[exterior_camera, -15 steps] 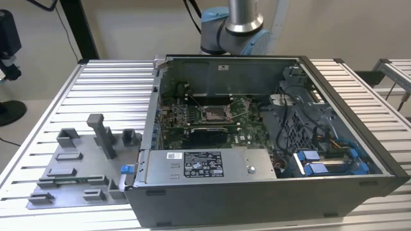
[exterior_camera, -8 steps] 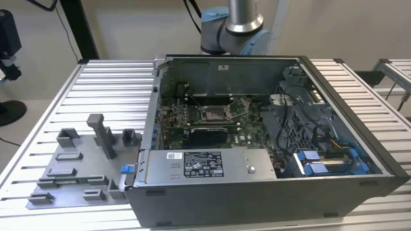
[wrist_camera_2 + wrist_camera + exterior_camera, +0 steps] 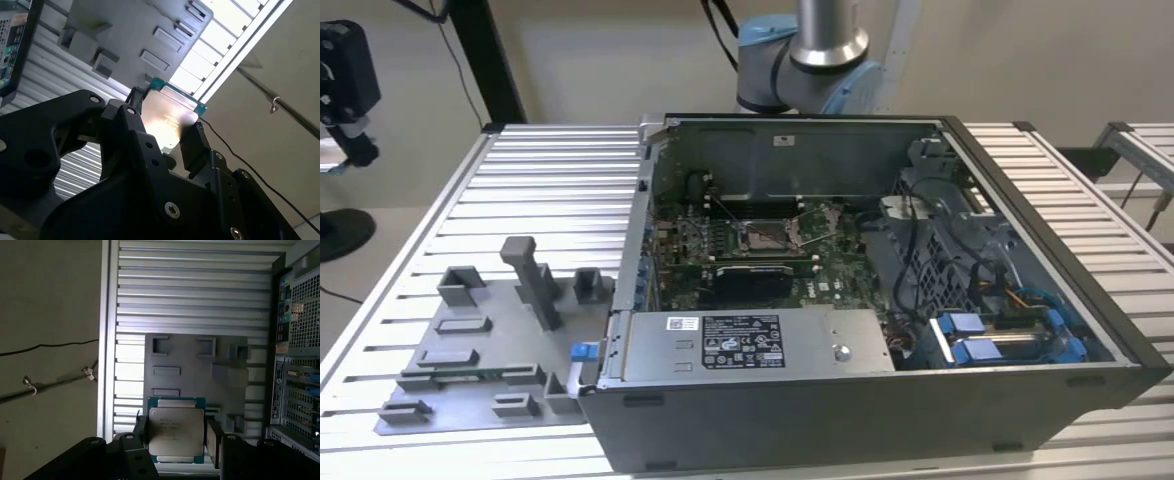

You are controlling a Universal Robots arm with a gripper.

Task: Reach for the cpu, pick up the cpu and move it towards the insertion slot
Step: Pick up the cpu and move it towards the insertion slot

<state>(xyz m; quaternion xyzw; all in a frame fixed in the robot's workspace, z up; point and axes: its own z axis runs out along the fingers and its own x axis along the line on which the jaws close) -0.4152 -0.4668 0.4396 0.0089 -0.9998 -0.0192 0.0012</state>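
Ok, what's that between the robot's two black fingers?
The cpu, a silvery square chip, clamped at its edges by the gripper's fingers. Both wrist views show it.

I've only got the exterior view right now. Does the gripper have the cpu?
Observer: Yes. In both wrist views the gripper is shut on the cpu, with a finger on each of two opposite edges.
Operator: Which face is showing?
Observer: Its pale metal top faces the first wrist camera, with the green edge visible around it.
Operator: What's behind it?
Observer: The grey fixture plate on the slatted table, with the computer case off to one side. So the cpu seems to be over the plate, not yet at the insertion slot.
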